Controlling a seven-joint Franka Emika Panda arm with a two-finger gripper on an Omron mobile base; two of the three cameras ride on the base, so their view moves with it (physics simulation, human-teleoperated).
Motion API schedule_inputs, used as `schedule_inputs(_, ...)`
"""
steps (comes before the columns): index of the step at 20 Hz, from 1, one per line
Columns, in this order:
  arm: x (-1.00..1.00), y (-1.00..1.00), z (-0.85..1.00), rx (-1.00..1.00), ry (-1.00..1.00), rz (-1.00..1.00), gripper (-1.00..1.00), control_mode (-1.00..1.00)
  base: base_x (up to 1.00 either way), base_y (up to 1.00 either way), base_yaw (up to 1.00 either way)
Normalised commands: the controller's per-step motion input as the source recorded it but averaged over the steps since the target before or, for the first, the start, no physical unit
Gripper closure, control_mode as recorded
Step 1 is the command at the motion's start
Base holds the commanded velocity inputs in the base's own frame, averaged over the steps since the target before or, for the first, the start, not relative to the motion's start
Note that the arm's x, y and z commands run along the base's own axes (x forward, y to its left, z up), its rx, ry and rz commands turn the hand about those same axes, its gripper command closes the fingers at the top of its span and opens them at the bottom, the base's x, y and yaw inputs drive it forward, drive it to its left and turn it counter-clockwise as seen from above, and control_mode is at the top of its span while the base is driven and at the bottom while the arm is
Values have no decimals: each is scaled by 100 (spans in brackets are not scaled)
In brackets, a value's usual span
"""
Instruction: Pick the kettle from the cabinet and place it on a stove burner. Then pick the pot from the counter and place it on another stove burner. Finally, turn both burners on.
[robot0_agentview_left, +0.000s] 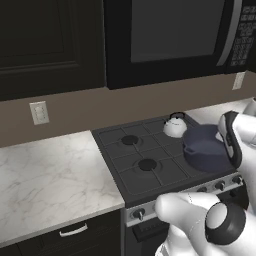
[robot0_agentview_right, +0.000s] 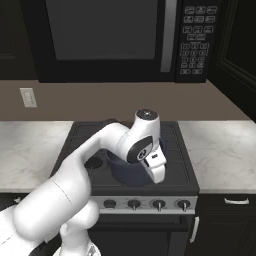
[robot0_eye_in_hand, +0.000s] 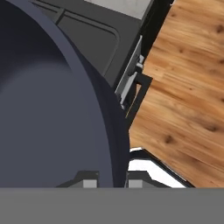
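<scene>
Black grated cooktop (robot0_agentview_left: 127, 160) carries the smooth, round blue-grey pot (robot0_agentview_left: 207, 150); the gripper (robot0_eye_in_hand: 111, 180) pinches its thin rim. Beyond it sits the small domed kettle (robot0_agentview_left: 175, 125).

- The white arm (robot0_agentview_right: 95, 165) rises from 7 o'clock and bends toward the centre, its wrist (robot0_agentview_right: 142, 142) hanging over the black cooktop (robot0_agentview_right: 185, 170).
- The dark blue-grey pot (robot0_agentview_right: 120, 172) sits on the cooktop just below centre, largely hidden behind the wrist; the gripper itself is visible at the pot's rim.
- Four silver knobs (robot0_agentview_right: 146, 204) line the stove front at 6 o'clock.
- The marbled counter (robot0_agentview_right: 222, 150) flanks the cooktop at 3 o'clock and at 9 o'clock.
- A black microwave (robot0_agentview_right: 110, 35) with a keypad (robot0_agentview_right: 194, 40) spans 12 o'clock.
- A white wall outlet (robot0_agentview_right: 28, 97) sits at 10 o'clock on the brown backsplash (robot0_agentview_right: 125, 102).
- A drawer handle (robot0_agentview_right: 236, 201) shows at 4 o'clock.
</scene>
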Motion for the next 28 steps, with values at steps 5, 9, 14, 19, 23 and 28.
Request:
schedule_inputs(5,21,-9,-25,4,0,0,100,-100,0,0,0)
schedule_inputs(9,15,-14,-14,4,0,0,100,-100,0,0,0)
schedule_inputs(14,15,-13,-9,2,0,0,100,-100,0,0,0)
schedule_inputs(19,21,-10,-2,0,0,0,100,-100,0,0,0)
schedule_inputs(23,21,-9,-1,0,0,0,100,-100,0,0,0)
schedule_inputs(28,19,-12,-5,0,0,0,100,-100,0,0,0)
